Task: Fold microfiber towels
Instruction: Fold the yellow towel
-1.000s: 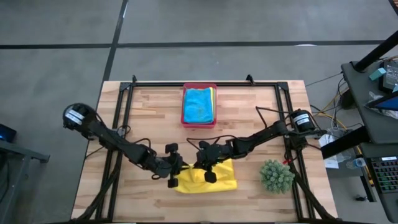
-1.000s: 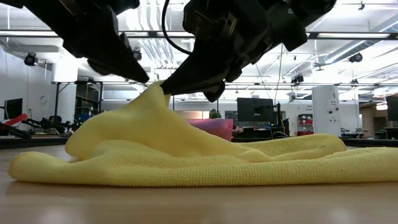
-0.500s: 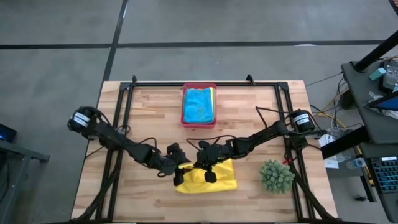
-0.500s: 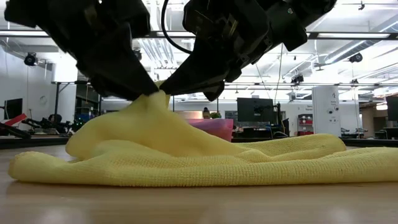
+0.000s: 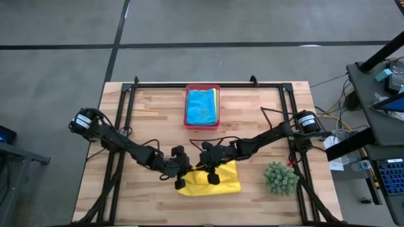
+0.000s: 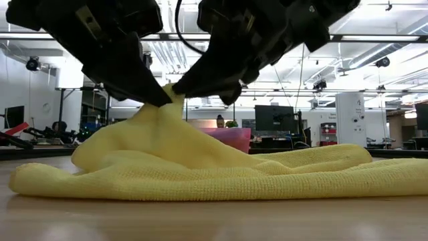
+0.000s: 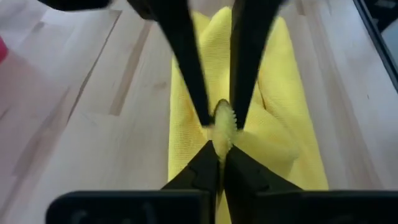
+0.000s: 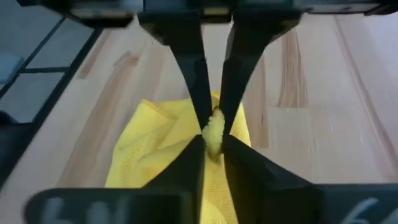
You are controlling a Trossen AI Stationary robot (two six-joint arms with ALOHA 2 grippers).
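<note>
Two end effectors meet over one yellow towel (image 5: 211,181) near the surface's (image 5: 151,120) front edge. A raised fold is pinched by the left end effector (image 5: 184,175) and the right end effector (image 5: 203,168). Soft, bumpy cloth is only half folded. Folded towels (image 5: 201,107) are seen in the pink tray (image 5: 202,126).

Apart from a blurred white "6" on the right gripper, no text, label or number can be read anywhere; the distant monitors (image 6: 271,119) (centre right, low view) perhaps show something, too small to tell.
</note>
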